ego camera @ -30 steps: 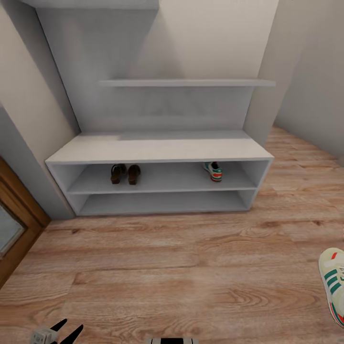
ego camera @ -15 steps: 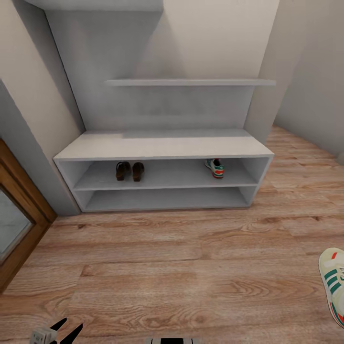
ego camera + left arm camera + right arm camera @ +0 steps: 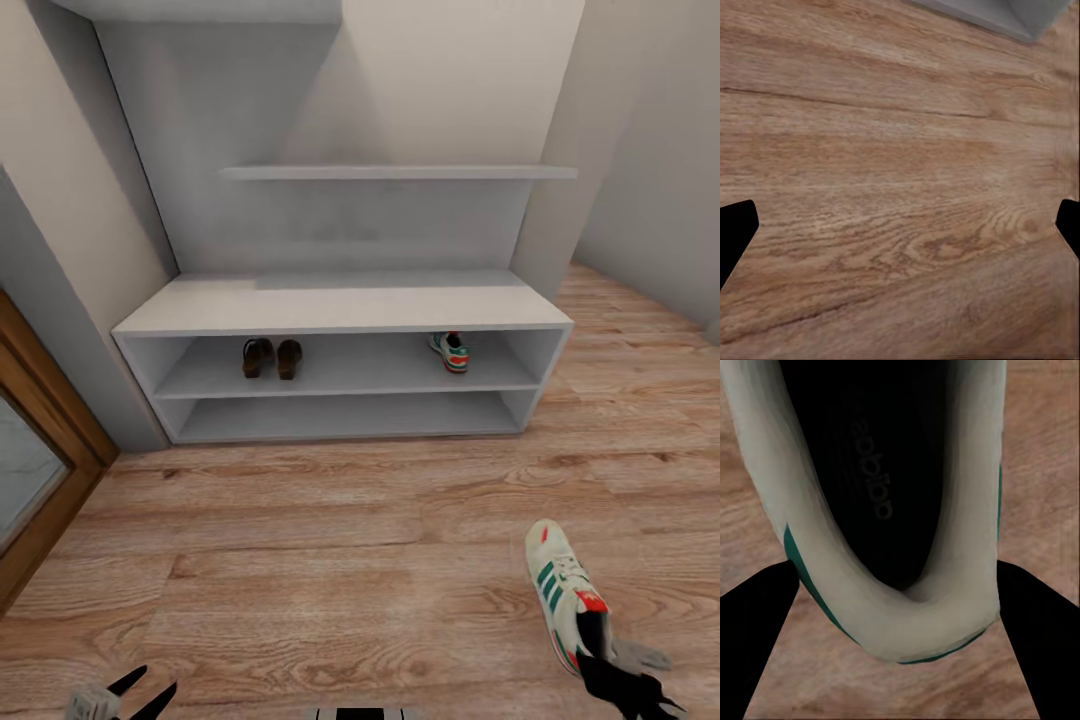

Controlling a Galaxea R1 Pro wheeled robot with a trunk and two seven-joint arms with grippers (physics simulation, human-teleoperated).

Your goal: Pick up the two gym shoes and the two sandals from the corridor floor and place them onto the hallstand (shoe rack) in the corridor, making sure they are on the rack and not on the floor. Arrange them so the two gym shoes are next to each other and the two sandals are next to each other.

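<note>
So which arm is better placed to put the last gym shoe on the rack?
The right. Its pincer sits at the heel of the gym shoe, fingers either side. The left pincer is open over bare floor, on the opposite side from it.

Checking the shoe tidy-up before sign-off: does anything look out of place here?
Yes. One white green-striped gym shoe is off the light-grey hallstand, over the wood-plank floor, with the right gripper at its heel. Its mate sits alone on the shelf; the brown sandals are paired.
</note>
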